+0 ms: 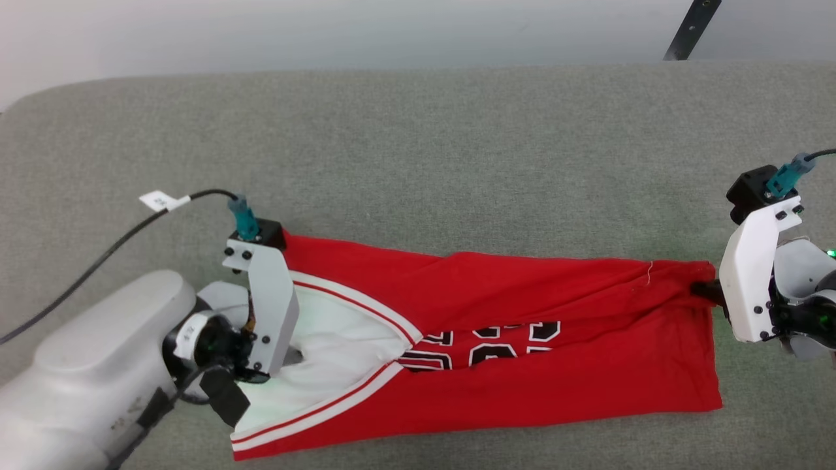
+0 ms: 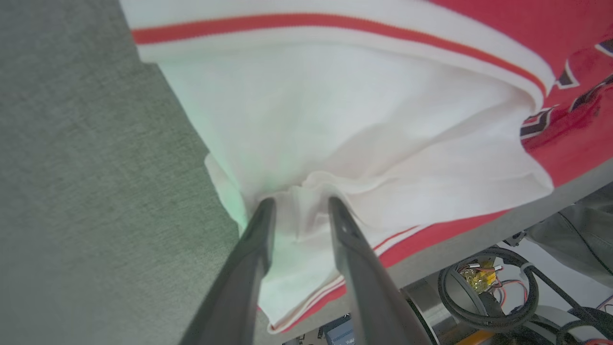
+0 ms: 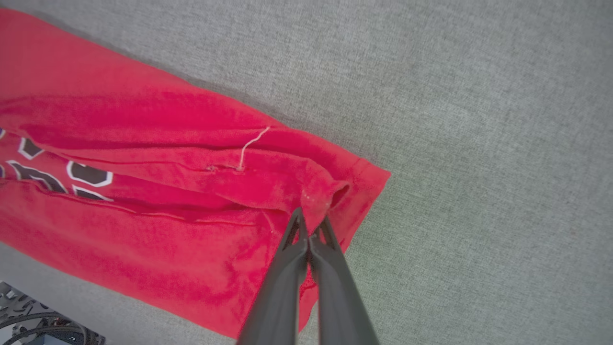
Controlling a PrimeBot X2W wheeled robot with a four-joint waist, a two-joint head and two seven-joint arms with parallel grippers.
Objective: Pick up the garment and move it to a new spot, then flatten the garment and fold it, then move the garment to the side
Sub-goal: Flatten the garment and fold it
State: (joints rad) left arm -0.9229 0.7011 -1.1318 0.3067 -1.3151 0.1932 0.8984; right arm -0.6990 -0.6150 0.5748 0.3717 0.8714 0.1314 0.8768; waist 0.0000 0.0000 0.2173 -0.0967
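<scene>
Garment (image 1: 522,326) down on the grey tabletop (image 1: 418,143), one red jersey stretched long between the two arms, black white-edged numerals creased into a fold at its middle. Left gripper (image 2: 299,206) sits over the one white sleeve (image 2: 335,110), its two fingers (image 2: 261,230) a narrow way apart, a ridge of white cloth bunched between the tips but not pinched. Over on the other end, the right gripper (image 3: 310,223) has its two fingers pressed together, nipping a fold of the red hem. One loose white thread (image 3: 251,146) trails off a seam just beside that grip. Near edge of the jersey lies close to the tabletop's edge.
</scene>
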